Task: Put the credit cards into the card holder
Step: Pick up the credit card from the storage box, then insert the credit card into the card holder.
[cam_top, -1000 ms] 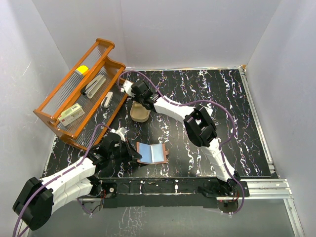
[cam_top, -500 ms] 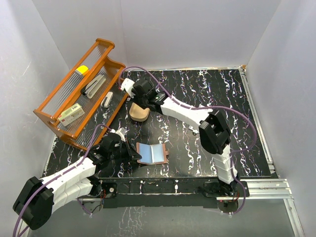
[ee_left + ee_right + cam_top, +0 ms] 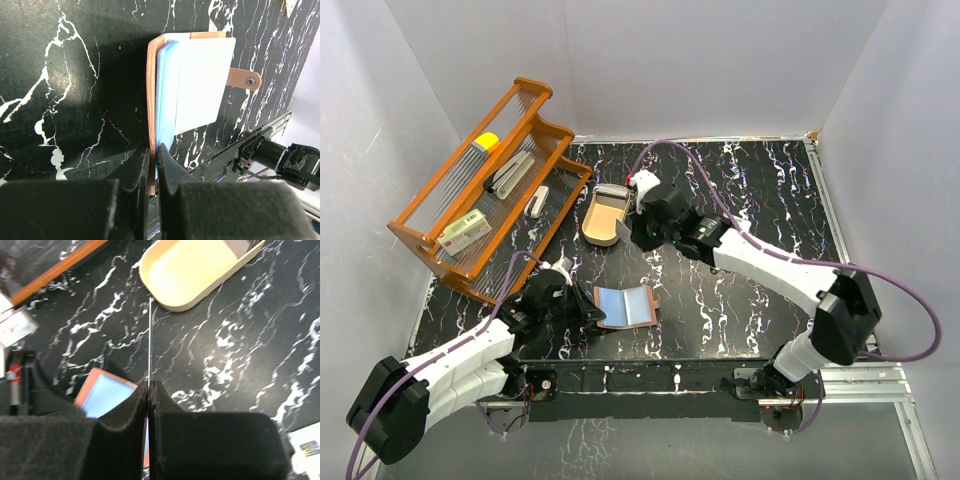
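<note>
The card holder (image 3: 627,307), a reddish-brown wallet, lies open on the black marbled table with pale blue sleeves in it; its clear pocket (image 3: 202,80) and strap tab (image 3: 243,79) point right. My left gripper (image 3: 586,312) is shut on the wallet's left leather edge (image 3: 149,100), and shows in the left wrist view (image 3: 154,154). My right gripper (image 3: 629,231) is shut on a thin pale card (image 3: 150,335), seen edge-on, held above the table between the tan tray and the wallet (image 3: 102,392). The top external view shows the card's face.
The tan oval tray (image 3: 603,217) with a metal rim sits just left of the right gripper, also in the right wrist view (image 3: 195,270). The orange wire rack (image 3: 480,190) at back left holds a cream box (image 3: 464,231) and other items. A white printed item (image 3: 307,444) lies at bottom right in the right wrist view.
My right gripper has drawn back from the tray toward the near side with a card pinched in it, its elbow swinging right. My left gripper still holds the wallet edge.
</note>
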Tool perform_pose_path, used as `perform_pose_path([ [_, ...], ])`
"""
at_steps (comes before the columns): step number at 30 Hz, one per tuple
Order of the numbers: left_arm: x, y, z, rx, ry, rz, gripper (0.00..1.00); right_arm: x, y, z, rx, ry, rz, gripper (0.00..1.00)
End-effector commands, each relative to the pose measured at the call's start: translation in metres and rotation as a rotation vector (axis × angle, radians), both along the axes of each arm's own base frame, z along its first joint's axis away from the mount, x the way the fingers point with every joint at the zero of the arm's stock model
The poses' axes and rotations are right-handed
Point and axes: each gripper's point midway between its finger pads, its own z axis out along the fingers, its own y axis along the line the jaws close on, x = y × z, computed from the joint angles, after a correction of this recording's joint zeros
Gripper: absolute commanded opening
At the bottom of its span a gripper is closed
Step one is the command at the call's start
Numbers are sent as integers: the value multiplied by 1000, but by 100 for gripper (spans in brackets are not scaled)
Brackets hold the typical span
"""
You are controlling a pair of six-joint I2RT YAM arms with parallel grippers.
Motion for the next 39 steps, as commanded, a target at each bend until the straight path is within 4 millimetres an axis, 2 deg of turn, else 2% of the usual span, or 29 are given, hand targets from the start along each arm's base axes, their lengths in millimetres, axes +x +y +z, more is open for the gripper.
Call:
perform_pose_path([
  [1, 12, 4, 2, 20, -28, 56, 0, -25, 11, 18, 245, 117, -58, 0],
  [8, 18, 9, -3, 45, -33, 99, 0, -63, 5, -14, 360, 292, -117, 0],
  [13, 14, 13, -9, 62, -18, 103, 2, -78, 1, -40, 416, 361, -164, 0],
  [20, 11, 14, -11, 67, -12, 93, 9, -88, 1, -77, 370, 426, -177, 0],
  [26, 8, 19, -15, 83, -5, 104, 16, -88, -17, -113, 293, 417, -234, 0],
  [30, 4, 23, -18, 91, 3, 106, 20, -95, -19, -123, 297, 440, -232, 0],
  [34, 2, 25, -19, 100, 10, 107, 28, -99, -26, -131, 297, 448, -253, 0],
  [39, 1, 28, -19, 106, 7, 114, 27, -100, -32, -132, 296, 437, -268, 0],
])
